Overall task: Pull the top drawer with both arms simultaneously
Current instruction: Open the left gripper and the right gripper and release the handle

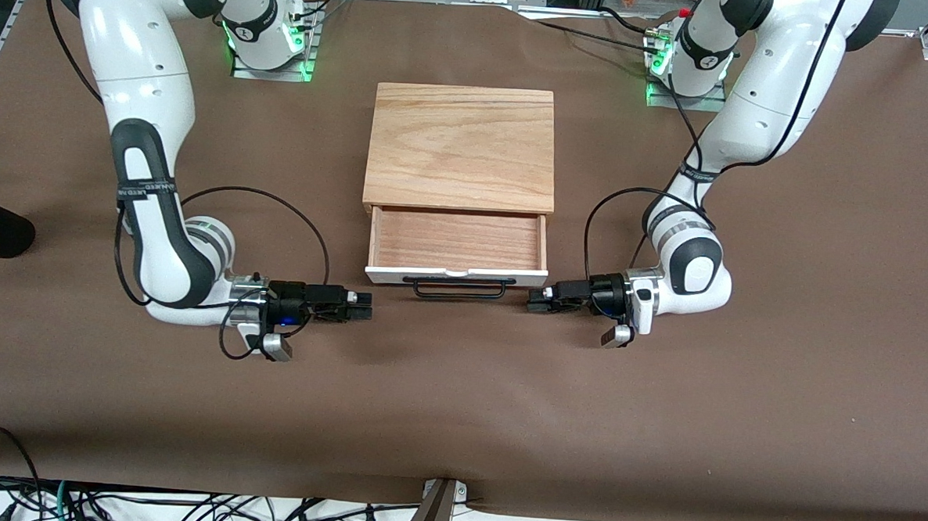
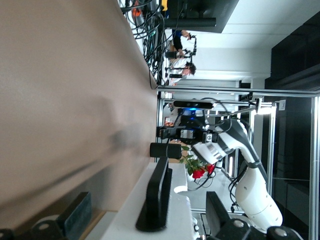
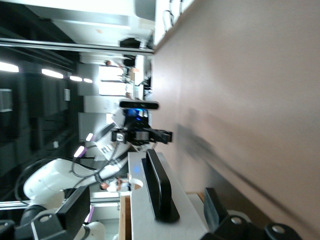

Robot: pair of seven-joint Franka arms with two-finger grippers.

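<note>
Top drawer (image 1: 457, 241) already out of cabinet (image 1: 461, 147), handle (image 1: 460, 286) long axis toward both arm ends. Left pincer (image 1: 537, 298) and right pincer (image 1: 364, 306) at handle ends, the left one nearer. Both spread wide, holding nothing.

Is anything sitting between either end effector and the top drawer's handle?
Nothing visible. The left end effector and right end effector flank the black handle of the pulled-out top drawer, both open, with only bare table between.
</note>
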